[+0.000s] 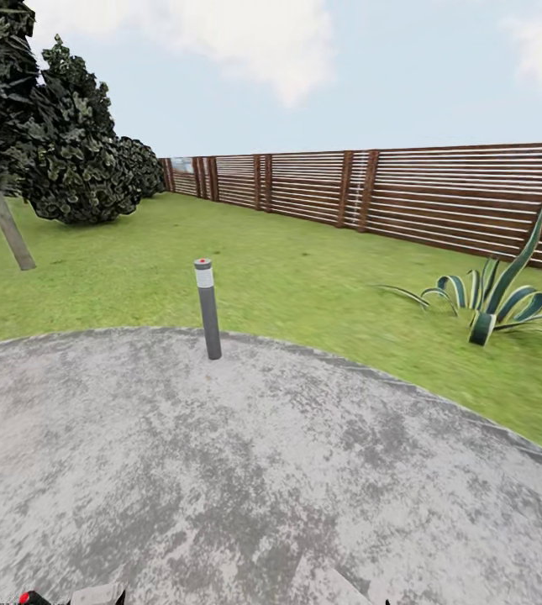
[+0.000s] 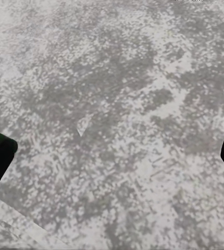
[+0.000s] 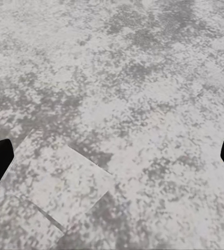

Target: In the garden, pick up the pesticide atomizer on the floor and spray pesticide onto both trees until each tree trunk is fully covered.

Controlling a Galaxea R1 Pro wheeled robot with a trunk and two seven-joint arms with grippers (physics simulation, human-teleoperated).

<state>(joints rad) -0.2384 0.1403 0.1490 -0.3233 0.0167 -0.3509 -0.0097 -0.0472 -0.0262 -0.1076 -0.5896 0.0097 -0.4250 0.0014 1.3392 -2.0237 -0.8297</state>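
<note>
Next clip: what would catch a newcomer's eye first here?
A short grey lamp post stands at the curved edge of the grey paving, mid-frame. Behind it, lawn runs to a brown slat fence, with a spiky striped plant at right and dark bushy trees at left.

Lamp post (image 1: 208,309) stands at floor's (image 1: 262,470) edge (lawn (image 1: 304,269) behind).
</note>
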